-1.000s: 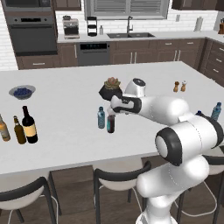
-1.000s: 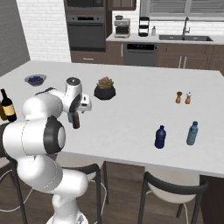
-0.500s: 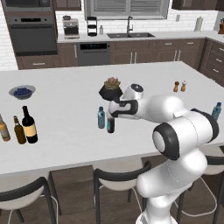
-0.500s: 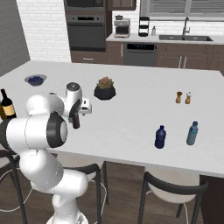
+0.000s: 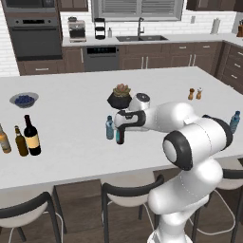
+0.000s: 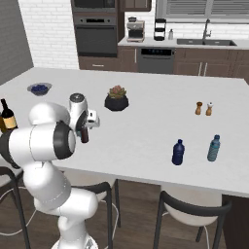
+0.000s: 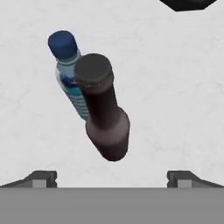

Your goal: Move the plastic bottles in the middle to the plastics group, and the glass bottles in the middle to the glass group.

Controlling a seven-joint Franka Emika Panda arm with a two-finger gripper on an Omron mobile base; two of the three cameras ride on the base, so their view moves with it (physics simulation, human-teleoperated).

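Note:
In the middle of the white island [image 5: 71,114], a dark maroon-brown glass bottle [image 7: 106,124] stands right beside a slim light-blue plastic bottle [image 7: 69,83] with a blue cap. My gripper [image 7: 112,178] hovers over the maroon bottle [image 5: 119,138], open, with one fingertip on each side and nothing held. The same gripper [image 5: 120,129] appears from the base, just right of the light-blue bottle [image 5: 109,129]. At the left edge, the black wine bottle [image 5: 31,136] stands by an amber bottle [image 5: 4,140] and a slim brown bottle [image 5: 20,142]. The squat dark-blue bottle [image 6: 178,152] and another light-blue bottle [image 6: 214,148] stand at the right.
A potted plant in a black bowl [image 5: 121,97] sits just behind the hand. Salt and pepper shakers [image 6: 204,108] stand far right, and a bowl of blueberries [image 5: 23,100] far left. Stools [image 5: 128,194] line the near edge of the island.
The hand has come down a little over the maroon bottle. Its jaws stay wide open, and no bottle has moved.

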